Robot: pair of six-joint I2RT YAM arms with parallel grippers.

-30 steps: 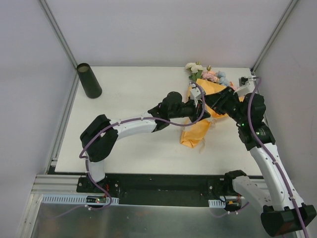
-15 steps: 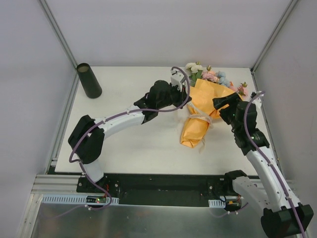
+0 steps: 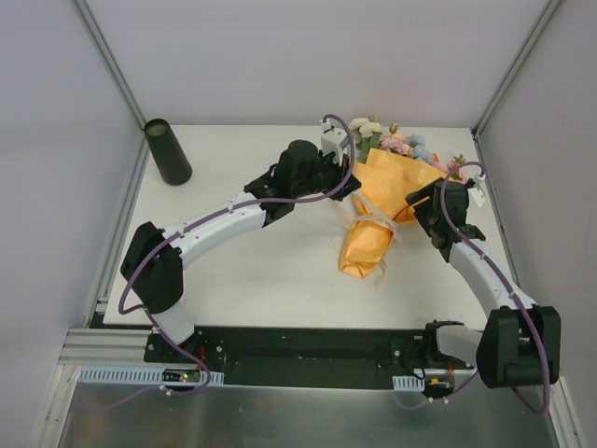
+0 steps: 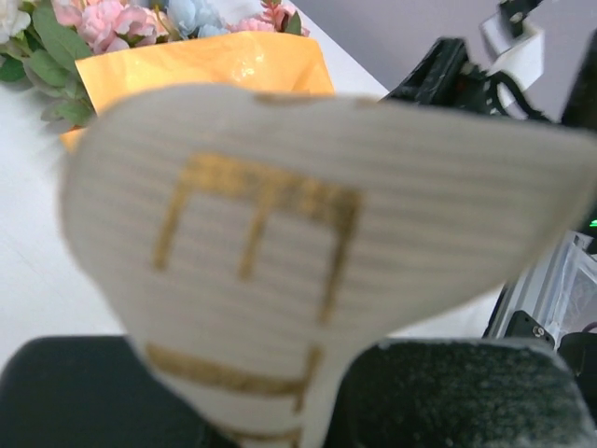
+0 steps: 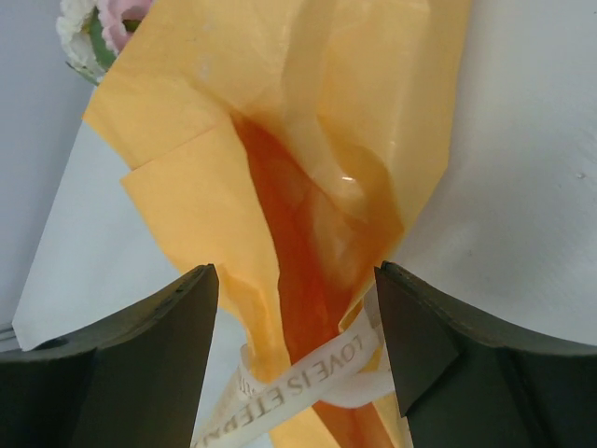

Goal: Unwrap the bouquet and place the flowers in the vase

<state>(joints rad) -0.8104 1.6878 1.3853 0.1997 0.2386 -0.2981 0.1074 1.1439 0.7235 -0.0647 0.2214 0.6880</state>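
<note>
Top view: the bouquet lies wrapped on the surface, well apart from the flowerless vase; left wrist view: left tool clamped on the ribbon; right wrist view: right tool spread, facing the paper — unwrapping apparently barely begun, transfer outstanding.

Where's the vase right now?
Top view: the vase stands upright at the far-left corner of the table, well apart from the bouquet lying on the right side.
</note>
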